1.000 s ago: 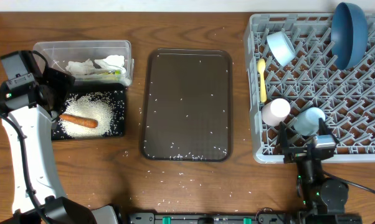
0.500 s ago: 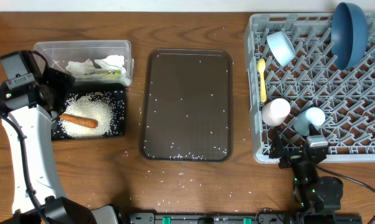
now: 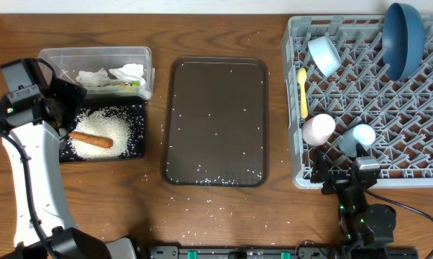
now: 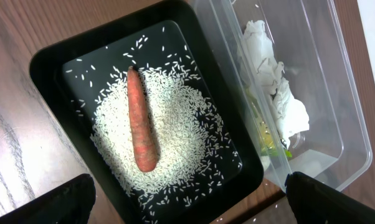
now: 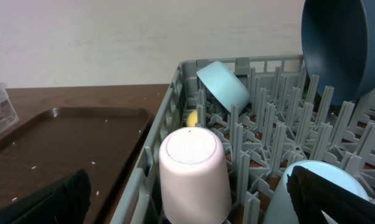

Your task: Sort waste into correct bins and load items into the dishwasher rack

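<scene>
The grey dishwasher rack point(image 3: 297, 173) holds the dark blue dish point(image 3: 403, 36), the white-and-light-blue bowl point(image 3: 323, 54), the pale yellow spoon point(image 3: 303, 93), the pink cup point(image 3: 318, 129) and the light blue cup point(image 3: 358, 137). My right gripper point(image 3: 347, 180) is open and empty just in front of the rack, facing the pink cup point(image 5: 194, 174). The clear tub point(image 3: 58, 56) holds white napkins point(image 3: 101, 75) and the yellow-green wrapper point(image 3: 134, 84). The black tray point(image 3: 139, 144) holds rice point(image 3: 112, 124) and the carrot point(image 3: 90, 139). My left gripper point(image 4: 187, 202) is open and empty above it.
The dark brown serving tray point(image 3: 216, 122) lies in the middle with scattered rice grains on it. More loose grains lie on the wooden table in front of it point(image 3: 209, 205). The left arm point(image 3: 29, 180) runs along the table's left side.
My right gripper has come down a little, just in front of the rack. The left arm has not moved.
</scene>
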You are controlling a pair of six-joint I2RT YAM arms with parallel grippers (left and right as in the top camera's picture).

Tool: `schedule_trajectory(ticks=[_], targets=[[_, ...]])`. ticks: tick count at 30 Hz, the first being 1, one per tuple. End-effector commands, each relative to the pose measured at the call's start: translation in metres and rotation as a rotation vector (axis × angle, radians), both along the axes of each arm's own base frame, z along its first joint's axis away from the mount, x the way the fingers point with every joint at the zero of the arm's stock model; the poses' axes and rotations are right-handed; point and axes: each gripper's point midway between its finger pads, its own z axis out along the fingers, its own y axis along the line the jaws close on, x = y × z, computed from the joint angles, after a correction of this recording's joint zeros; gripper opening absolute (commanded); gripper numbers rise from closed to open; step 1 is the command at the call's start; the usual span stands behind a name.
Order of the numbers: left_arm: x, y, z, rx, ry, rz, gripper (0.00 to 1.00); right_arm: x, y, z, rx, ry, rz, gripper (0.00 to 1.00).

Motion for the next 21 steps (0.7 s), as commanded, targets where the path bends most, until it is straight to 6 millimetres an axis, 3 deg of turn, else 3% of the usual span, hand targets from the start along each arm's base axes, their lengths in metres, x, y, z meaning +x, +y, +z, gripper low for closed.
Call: schedule_trajectory(ticks=[1,9,12,15,17,21], targets=[[0.0,0.003,0.001,0.01,0.004,0.003,1.0,-0.001,0.004,0.0,0.019,0.001,0.017,0.99],[-0.006,0.008,0.011,0.06,0.0,-0.005,1.0,-0.001,0.004,0.0,0.019,0.0,0.017,0.99],[0.001,-0.003,0.022,0.103,-0.055,-0.084,1.0,-0.001,0.004,0.0,0.019,0.001,0.017,0.99],[0.024,-0.034,0.05,0.295,-0.182,-0.36,1.0,-0.001,0.004,0.0,0.019,0.001,0.017,0.99],[0.033,-0.068,0.069,0.466,-0.28,-0.585,1.0,-0.001,0.004,0.0,0.019,0.001,0.017,0.99],[0.017,-0.112,0.077,0.656,-0.447,-0.769,1.0,-0.001,0.004,0.0,0.019,0.0,0.017,0.99]])
